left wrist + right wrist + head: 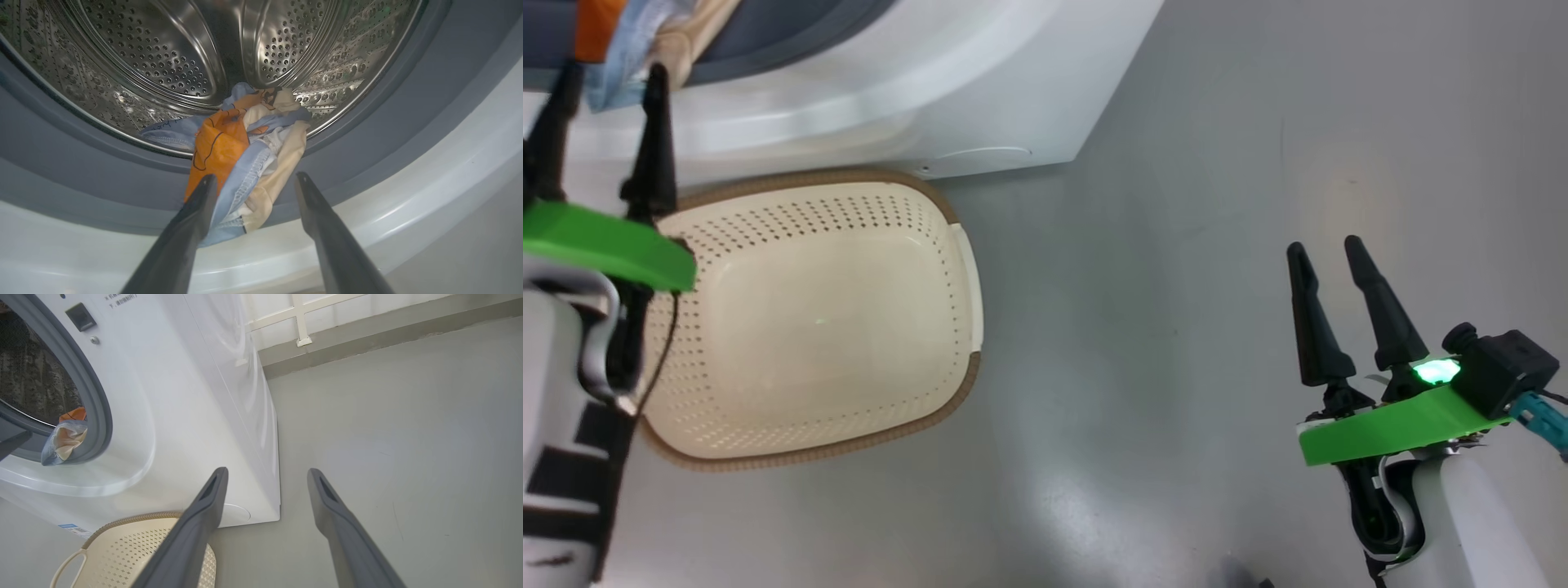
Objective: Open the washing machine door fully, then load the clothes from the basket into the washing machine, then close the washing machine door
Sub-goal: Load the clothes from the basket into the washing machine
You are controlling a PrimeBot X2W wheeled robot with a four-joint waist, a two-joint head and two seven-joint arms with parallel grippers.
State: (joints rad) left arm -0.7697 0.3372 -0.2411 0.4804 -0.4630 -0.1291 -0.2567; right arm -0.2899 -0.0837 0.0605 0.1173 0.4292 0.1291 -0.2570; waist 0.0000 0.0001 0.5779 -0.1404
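Note:
The washing machine point(980, 82) stands at the top of the head view, its round opening showing the steel drum point(163, 61) and grey gasket point(81, 171). The clothes point(229, 143), orange, light blue and cream, lie bunched at the drum's front and hang over the gasket lip point(63, 441). My left gripper point(256, 176) is open just below the bundle, its left finger against the hanging fabric; it points up at the opening point(614, 69). The basket point(768, 229) sits on the floor below the machine with nothing in it. My right gripper point(1324, 246) is open over bare floor. The door is out of view.
Grey floor point(1160, 327) spreads to the right of the machine and basket. A wall base with a white frame point(302, 330) runs behind the machine. The basket point(163, 543) lies close to the machine's lower front corner.

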